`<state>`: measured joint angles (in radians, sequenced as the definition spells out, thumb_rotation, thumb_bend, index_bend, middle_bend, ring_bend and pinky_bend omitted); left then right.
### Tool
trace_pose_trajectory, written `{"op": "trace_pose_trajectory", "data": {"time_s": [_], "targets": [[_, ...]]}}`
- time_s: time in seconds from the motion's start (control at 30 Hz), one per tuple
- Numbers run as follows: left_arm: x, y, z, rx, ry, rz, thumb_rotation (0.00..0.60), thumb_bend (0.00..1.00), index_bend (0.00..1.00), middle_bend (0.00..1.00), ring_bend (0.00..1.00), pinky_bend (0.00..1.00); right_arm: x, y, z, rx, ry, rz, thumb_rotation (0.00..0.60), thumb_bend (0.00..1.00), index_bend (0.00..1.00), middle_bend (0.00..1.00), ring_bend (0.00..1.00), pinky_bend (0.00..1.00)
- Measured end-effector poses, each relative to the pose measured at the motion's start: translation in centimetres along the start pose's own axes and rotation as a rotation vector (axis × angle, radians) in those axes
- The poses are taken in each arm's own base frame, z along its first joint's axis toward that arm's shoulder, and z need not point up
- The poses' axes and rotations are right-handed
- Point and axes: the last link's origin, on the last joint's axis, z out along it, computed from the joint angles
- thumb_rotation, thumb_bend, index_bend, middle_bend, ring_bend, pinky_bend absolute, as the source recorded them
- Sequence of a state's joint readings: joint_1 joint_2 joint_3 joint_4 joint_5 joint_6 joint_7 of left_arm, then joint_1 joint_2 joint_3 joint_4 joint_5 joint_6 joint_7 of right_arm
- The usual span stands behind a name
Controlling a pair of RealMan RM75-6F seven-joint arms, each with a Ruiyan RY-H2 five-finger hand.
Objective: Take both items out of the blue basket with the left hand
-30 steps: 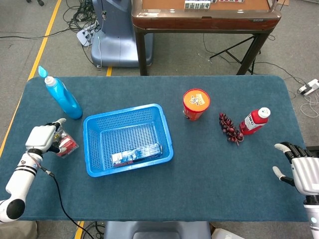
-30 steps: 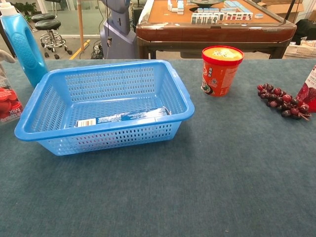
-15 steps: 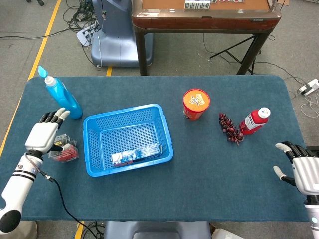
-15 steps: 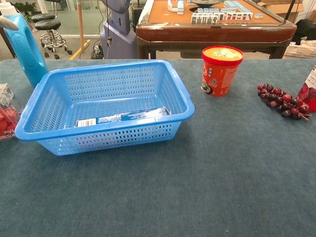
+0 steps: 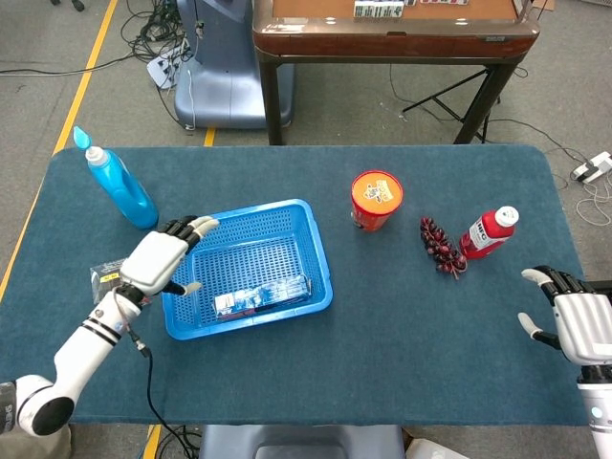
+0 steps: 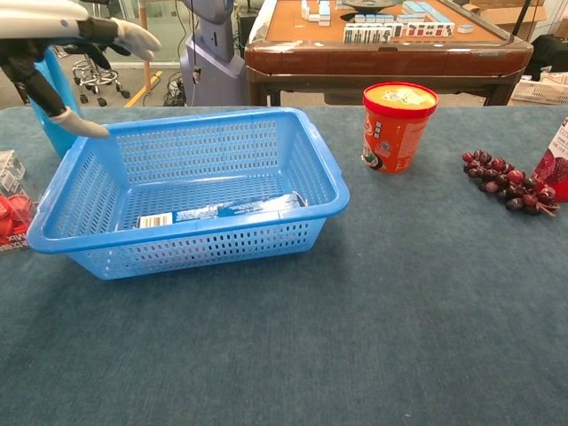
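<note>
The blue basket point(image 5: 316, 253) point(image 6: 325, 173) sits left of the table's middle. Inside it, along the near wall, lies a flat blue packet point(image 5: 260, 294) point(image 6: 222, 210). A clear pack with red contents point(image 5: 105, 278) point(image 6: 12, 205) lies on the cloth just left of the basket. My left hand point(image 5: 161, 259) point(image 6: 62, 43) hovers above the basket's left rim, fingers spread, holding nothing. My right hand point(image 5: 570, 314) hovers open at the table's right near edge, far from the basket.
A blue spray bottle point(image 5: 120, 185) point(image 6: 49, 89) stands at the back left. An orange cup point(image 5: 376, 200) point(image 6: 396, 125), dark red grapes point(image 5: 441, 246) point(image 6: 508, 185) and a red bottle point(image 5: 489, 232) stand right of the basket. A wooden table point(image 5: 392, 29) stands behind.
My left hand let go of the red pack, left it on the cloth, and moved right and up to the basket's left rim. The right hand barely shifted.
</note>
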<state>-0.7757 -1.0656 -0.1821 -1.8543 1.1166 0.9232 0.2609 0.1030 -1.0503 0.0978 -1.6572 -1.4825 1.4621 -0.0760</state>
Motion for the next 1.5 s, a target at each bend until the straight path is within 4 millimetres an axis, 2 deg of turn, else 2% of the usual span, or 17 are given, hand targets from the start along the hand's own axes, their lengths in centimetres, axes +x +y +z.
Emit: {"op": "trace_pose_trajectory", "data": {"time_s": [0.33,0.47,0.63,1.03,1.5], "targets": [[-2.7,2.8,4.1,-0.026,-0.118,0.042,0.6,0.2,0.04,0.11,0.06,0.15,-0.2,0.2,0.2,-0.003,-0.011,0.002,0.6,0.21,0.26,0.26,0.27,0.38],[-3.8,3.6,5.1,-0.032,-0.142,0.066,0.6,0.17,0.0,0.05,0.01,0.14,-0.3,0.3,0.2,-0.005,-0.018,0.005,0.6,0.21,0.26,0.26,0.27,0.38],[-5.0,4.3,6.1,-0.023,-0.145,0.097,0.6,0.17,0.0,0.01,0.0,0.13,-0.4,0.5,0.2,-0.009,-0.021,0.006,0.6,0.21,0.26,0.26,0.27,0.38],[-7.3,5.8,7.4,-0.032,-0.172,0.119,0.6,0.17,0.0,0.0,0.0,0.1,-0.5,0.7,0.1,-0.015,-0.029,0.004,0.6,0.21,0.26,0.26,0.27,0.38],[-9.0,7.6,8.5,-0.06,-0.165,0.121,0.6,0.17,0.0,0.0,0.0,0.1,-0.6,0.7,0.2,-0.021,-0.035,0.001,0.6,0.21,0.26,0.26,0.27,0.38]]}}
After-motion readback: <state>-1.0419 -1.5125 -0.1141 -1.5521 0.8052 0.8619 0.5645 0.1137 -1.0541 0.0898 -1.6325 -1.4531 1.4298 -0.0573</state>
